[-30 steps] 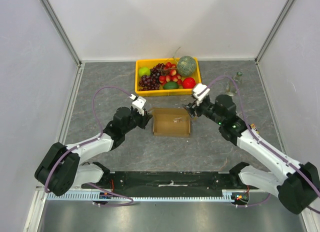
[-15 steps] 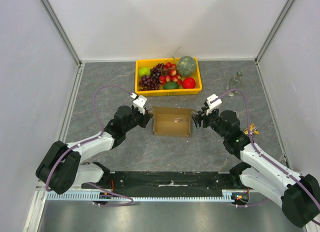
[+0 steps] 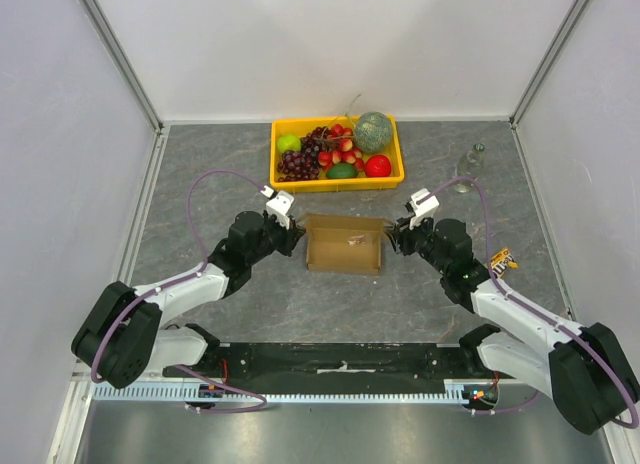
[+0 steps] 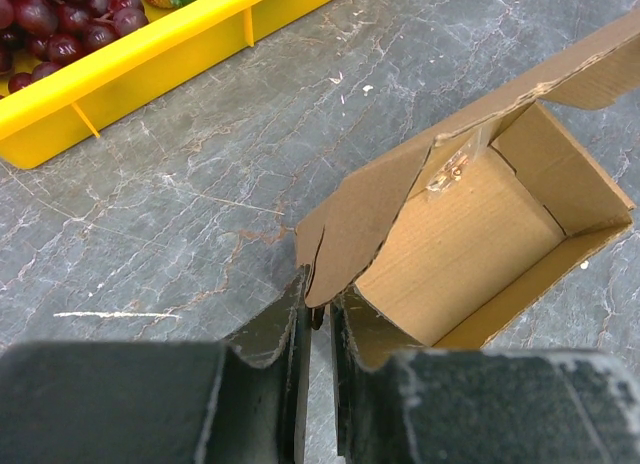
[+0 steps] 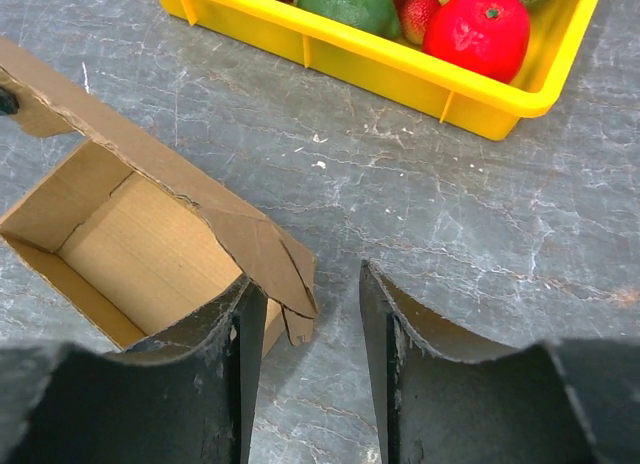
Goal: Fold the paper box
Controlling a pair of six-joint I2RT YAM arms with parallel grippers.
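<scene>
Left wrist: left claw (image 4: 318, 306) pinches the paper box (image 4: 470, 229).

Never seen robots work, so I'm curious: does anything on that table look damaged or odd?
Yes. The paper box has a ragged, torn patch on its inside wall, and its corner flaps look creased and frayed. Nothing is spilled.

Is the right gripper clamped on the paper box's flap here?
No: the right gripper stands open with a wide gap between its fingers, and the flap corner of the paper box is not squeezed.
</scene>
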